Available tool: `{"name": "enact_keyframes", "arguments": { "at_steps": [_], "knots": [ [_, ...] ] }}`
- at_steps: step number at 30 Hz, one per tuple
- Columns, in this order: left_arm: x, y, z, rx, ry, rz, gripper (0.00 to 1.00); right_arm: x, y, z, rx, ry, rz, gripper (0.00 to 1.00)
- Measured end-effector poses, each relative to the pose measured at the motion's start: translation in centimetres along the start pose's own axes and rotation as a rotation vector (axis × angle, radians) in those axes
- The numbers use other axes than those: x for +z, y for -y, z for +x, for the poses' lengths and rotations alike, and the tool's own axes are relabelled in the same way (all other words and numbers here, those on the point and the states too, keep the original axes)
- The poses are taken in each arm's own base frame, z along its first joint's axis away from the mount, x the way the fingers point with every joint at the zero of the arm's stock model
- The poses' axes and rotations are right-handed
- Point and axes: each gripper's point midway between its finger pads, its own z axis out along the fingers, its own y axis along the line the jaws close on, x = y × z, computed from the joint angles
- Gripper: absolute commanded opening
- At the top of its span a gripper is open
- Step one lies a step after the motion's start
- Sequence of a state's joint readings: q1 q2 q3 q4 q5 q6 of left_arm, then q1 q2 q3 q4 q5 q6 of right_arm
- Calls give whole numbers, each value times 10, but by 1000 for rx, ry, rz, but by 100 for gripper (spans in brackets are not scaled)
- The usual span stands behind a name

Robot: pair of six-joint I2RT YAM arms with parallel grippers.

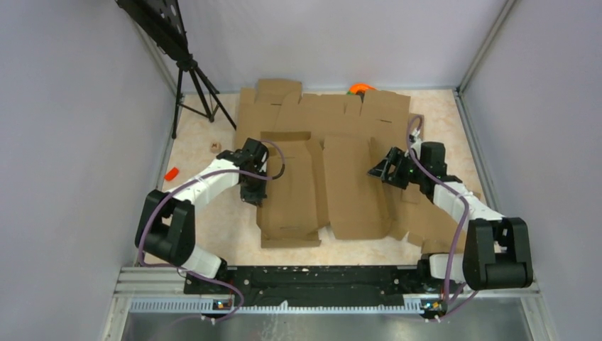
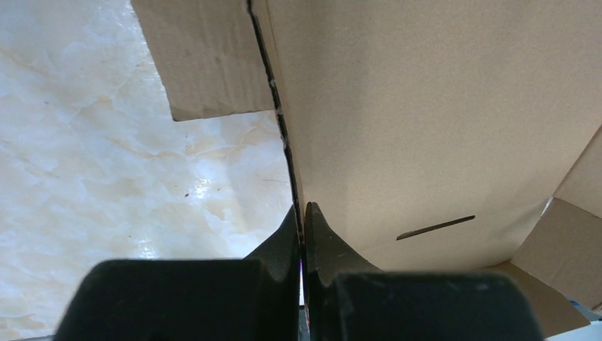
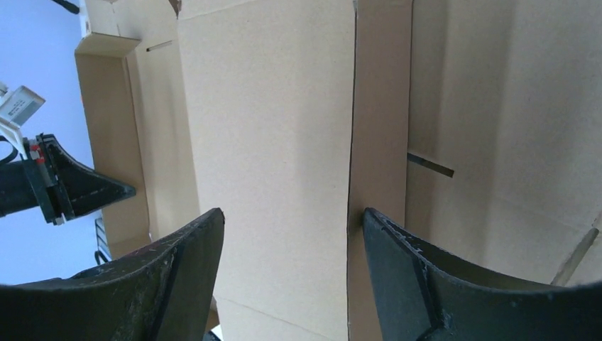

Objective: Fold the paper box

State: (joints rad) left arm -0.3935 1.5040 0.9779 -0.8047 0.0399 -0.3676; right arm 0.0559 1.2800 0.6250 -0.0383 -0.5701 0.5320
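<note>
Here's the paper box (image 1: 291, 192) dead centre on the table (image 1: 206, 213), lying open with its inner face up. It is two long panels side by side, and each panel's long axis runs from 6 o'clock to 12 o'clock in the overhead view. The left panel has narrow walls raised along its edges, and the far end points at the stack of flat cardboard blanks (image 1: 319, 110) at 12 o'clock.

At the box's 9 o'clock edge the left end effector (image 1: 253, 192) has its fingers pressed fully together on the thin side wall. Its own camera shows the wall edge-on, running straight down into the closed tips (image 2: 303, 213), with the broad panel (image 2: 426, 106) and a thin slot (image 2: 434, 227) to the right.

Over at 3 o'clock, the right end effector (image 1: 374, 170) sits at the box's other long edge, jaws well apart and gripping nothing. From its wrist, the cardboard (image 3: 270, 142) fills the gap between the spread tips (image 3: 292, 213).

The table is a glossy cream marble pattern, boxed in by pale grey walls. A black tripod (image 1: 193, 85) stands at 11 o'clock, something orange (image 1: 360, 88) peeks out behind the blanks, and a small orange-red piece (image 1: 171, 172) lies at 9 o'clock.
</note>
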Motion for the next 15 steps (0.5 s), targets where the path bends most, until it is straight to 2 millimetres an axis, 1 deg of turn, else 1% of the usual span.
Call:
{"name": "enact_keyframes", "arguments": {
  "at_steps": [5, 8, 11, 13, 15],
  "knots": [
    [3, 7, 5, 25, -17, 11, 0, 1, 7, 6, -1, -14, 25, 81],
    [3, 13, 7, 43, -18, 22, 0, -1, 26, 7, 1, -5, 124, 83],
    [4, 21, 6, 55, -11, 41, 0, -6, 49, 11, 9, 1, 253, 85],
    [4, 24, 6, 60, -7, 53, 0, -11, 60, 11, 6, 9, 319, 81],
    [5, 27, 5, 62, -8, 65, 0, -16, 65, 11, -6, 17, 353, 72]
  ]
}}
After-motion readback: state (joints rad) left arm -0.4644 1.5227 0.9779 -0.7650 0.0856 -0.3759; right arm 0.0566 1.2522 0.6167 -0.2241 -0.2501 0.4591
